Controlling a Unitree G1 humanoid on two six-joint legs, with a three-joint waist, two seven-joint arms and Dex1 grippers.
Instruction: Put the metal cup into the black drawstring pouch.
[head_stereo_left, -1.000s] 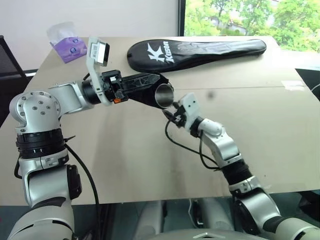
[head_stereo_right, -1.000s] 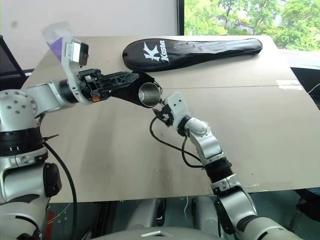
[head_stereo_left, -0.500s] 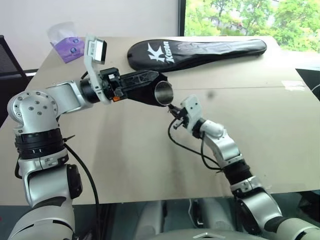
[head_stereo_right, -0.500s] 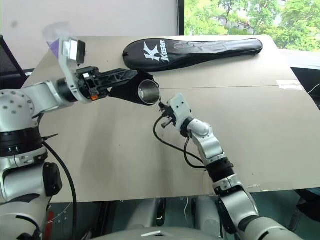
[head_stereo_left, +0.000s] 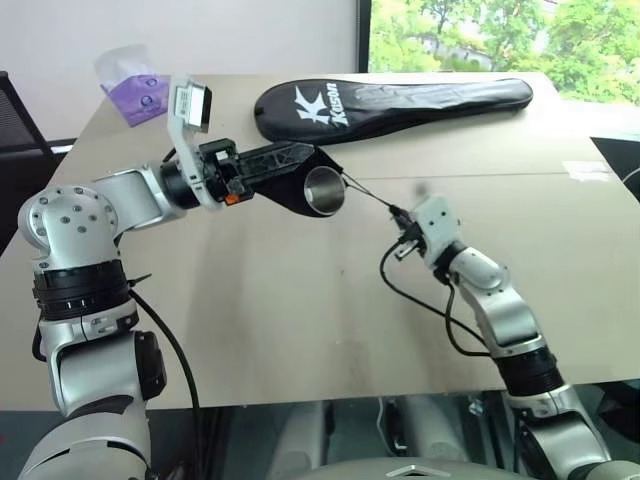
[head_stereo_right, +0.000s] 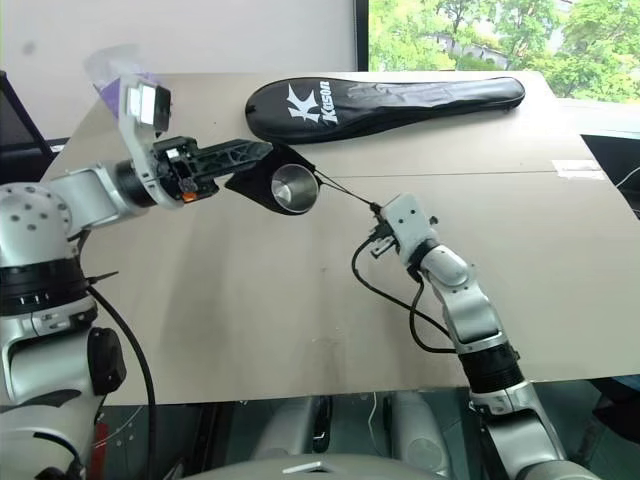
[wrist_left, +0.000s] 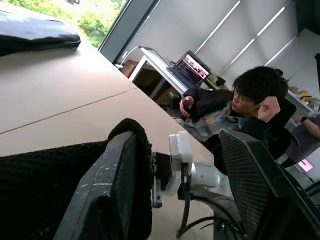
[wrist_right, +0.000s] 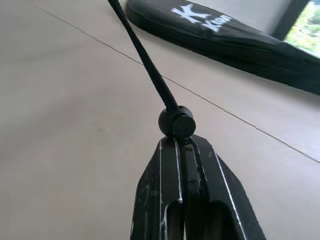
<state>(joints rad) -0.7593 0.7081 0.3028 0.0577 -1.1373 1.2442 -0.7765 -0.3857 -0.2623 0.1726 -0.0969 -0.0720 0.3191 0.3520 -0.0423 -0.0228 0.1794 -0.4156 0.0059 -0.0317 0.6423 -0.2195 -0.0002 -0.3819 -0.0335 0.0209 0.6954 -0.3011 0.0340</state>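
The right gripper, a pair of black fingers on a white-and-silver wrist, sits nearest the viewer at roughly 4 o'clock from the table centre, raised above the bare tan wooden table. Its fingers are pressed fully together on the thin black drawstring cord, with the round black cord bead seated directly against the fingertips. The cord runs taut from this gripper toward 10 o'clock, up to the mouth of the small soft black fabric drawstring pouch. The pouch is held in the air above the table by the left gripper, whose long black fingers are spread partway apart with the pouch hanging on one finger, which lies against the black mesh cloth. The small shiny silver steel cup sits inside the pouch, lying on its side with its open rim facing the viewer at the pouch mouth. Beyond the pouch, at 12 o'clock, a long black racket cover with white lettering lies flat across the far part of the table. At 10 o'clock, near the far left corner, stands a purple tissue pack with white tissue protruding. In the left wrist view, a person sits past the table edge.
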